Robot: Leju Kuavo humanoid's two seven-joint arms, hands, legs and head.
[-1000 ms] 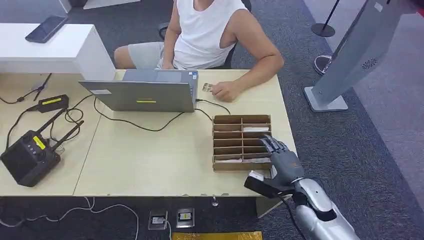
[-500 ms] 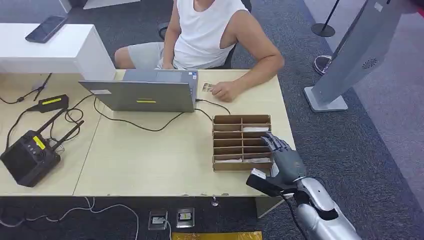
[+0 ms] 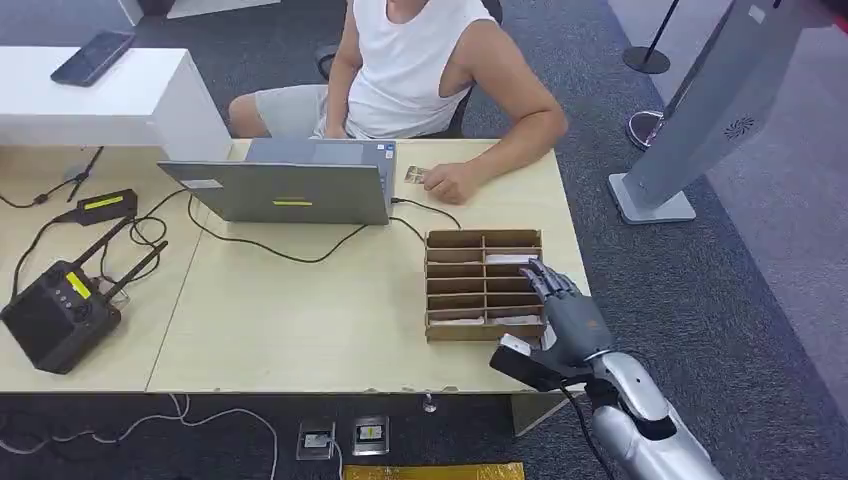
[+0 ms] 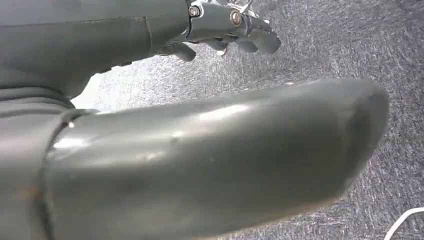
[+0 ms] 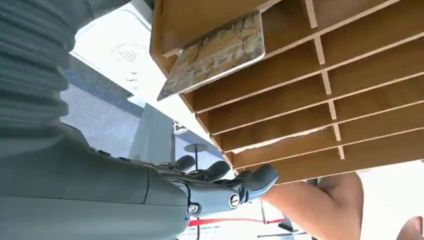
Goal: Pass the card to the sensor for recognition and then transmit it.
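Counter [image 3: 300, 320] of pale wood stands on grey carpet, carrying one laptop [image 3: 285, 190], one black radio unit [image 3: 55, 315] and one wooden card rack [image 3: 483, 285]. Right hand [image 3: 565, 315], fingers spread and empty, hovers at the rack's edge; one card [image 5: 215, 52] juts from a slot. Left hand [image 4: 200, 150] holds nothing, fingers apart.

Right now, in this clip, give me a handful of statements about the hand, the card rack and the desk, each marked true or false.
1. The right hand is at the right side of the wooden rack. True.
2. The right hand holds a card. False: its fingers are spread, holding nothing.
3. A card sticks out of a rack slot in the right wrist view. True.
4. The laptop lies folded shut. False: it stands open, facing the person.
5. The rack sits on the floor. False: it is on the desk.
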